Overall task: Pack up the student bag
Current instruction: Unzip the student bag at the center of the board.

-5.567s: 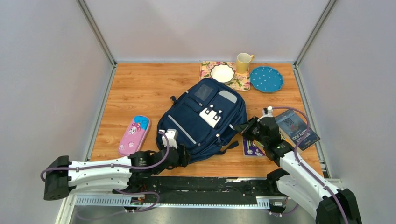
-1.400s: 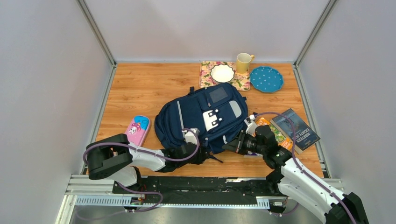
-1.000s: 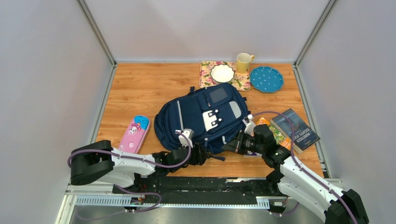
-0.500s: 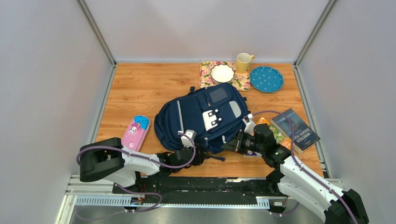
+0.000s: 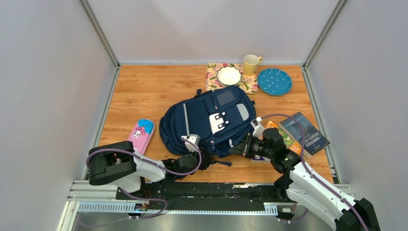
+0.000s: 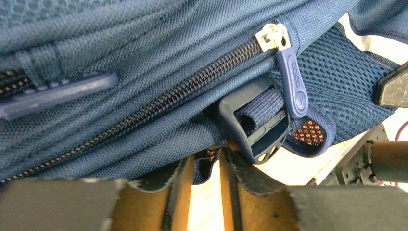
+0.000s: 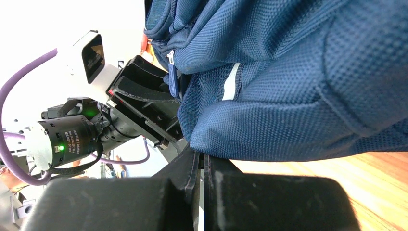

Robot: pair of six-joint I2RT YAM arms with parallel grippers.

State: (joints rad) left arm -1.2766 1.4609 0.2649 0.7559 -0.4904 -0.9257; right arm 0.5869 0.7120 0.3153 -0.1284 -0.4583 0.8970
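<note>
The student bag (image 5: pixel 211 120) lies flat mid-table, navy with grey stripes and a white dotted patch. My left gripper (image 5: pixel 204 159) is at its near edge. In the left wrist view the left gripper (image 6: pixel 207 163) has narrowed onto a strip of navy webbing under the student bag (image 6: pixel 144 72), just below a strap buckle (image 6: pixel 255 127) and a zipper pull (image 6: pixel 293 82). My right gripper (image 5: pixel 238 150) meets the bag's near right edge. Seen from its wrist, the right gripper (image 7: pixel 202 156) is shut, its tips against the underside of the student bag (image 7: pixel 298 86); nothing shows between them.
A pink pencil case (image 5: pixel 138 138) lies left of the bag. Three books (image 5: pixel 303 132) lie to its right. At the back are a floral mat (image 5: pixel 243 84) with a white bowl (image 5: pixel 229 75), a yellow mug (image 5: pixel 251 64) and a teal plate (image 5: pixel 274 81).
Since the oldest frame the bag has turned. In the last second the left arm's elbow swung right, its jaws narrowed, and the right arm held still.
</note>
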